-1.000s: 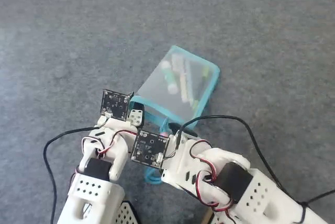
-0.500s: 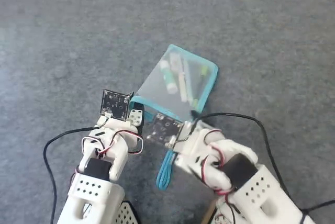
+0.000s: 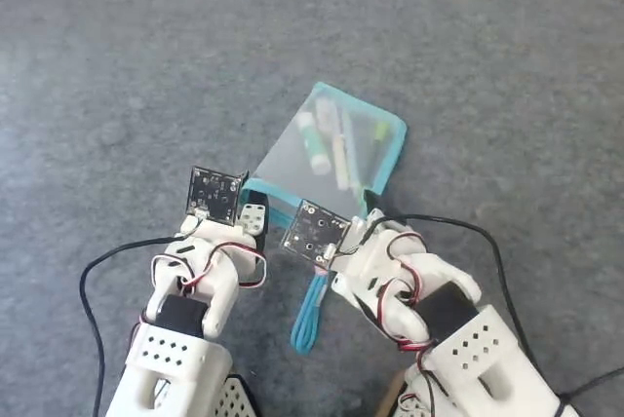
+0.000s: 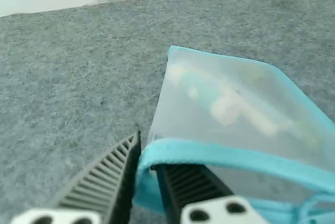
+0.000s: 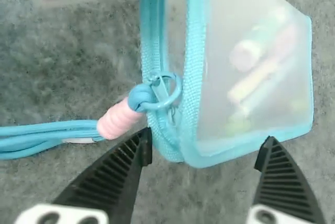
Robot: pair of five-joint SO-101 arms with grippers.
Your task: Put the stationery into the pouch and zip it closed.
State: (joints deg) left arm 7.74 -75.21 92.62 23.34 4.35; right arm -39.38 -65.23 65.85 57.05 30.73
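Change: Over the last second the right arm's wrist has swung away from the left arm toward the near corner of the pouch (image 3: 336,183). The teal strap (image 3: 310,312), bunched under that wrist before, now lies stretched out. The pouch has barely shifted.
Left gripper (image 4: 147,153): I see its fingers pressed together on the pouch's teal edge at the near left corner.
Strap: It lies on the grey carpet (image 3: 117,86) between the two arms and runs from the zip end back toward the robot.
Pouch: It lies flat on the carpet, just ahead of both arms, set at an angle.
Stationery (image 3: 320,149): Several pens and sticks lie inside, visible through the clear face.
Right gripper (image 5: 208,139): Its fingers are spread wide on either side of the pouch's near right corner and grip nothing.
View difference: The right wrist view shows the zip ring (image 5: 163,92) and a pink bead (image 5: 118,121) joining the strap. In the high view the right arm's camera board (image 3: 314,232) hides them.
Obstruction: A black cable (image 3: 458,229) loops over the right arm.
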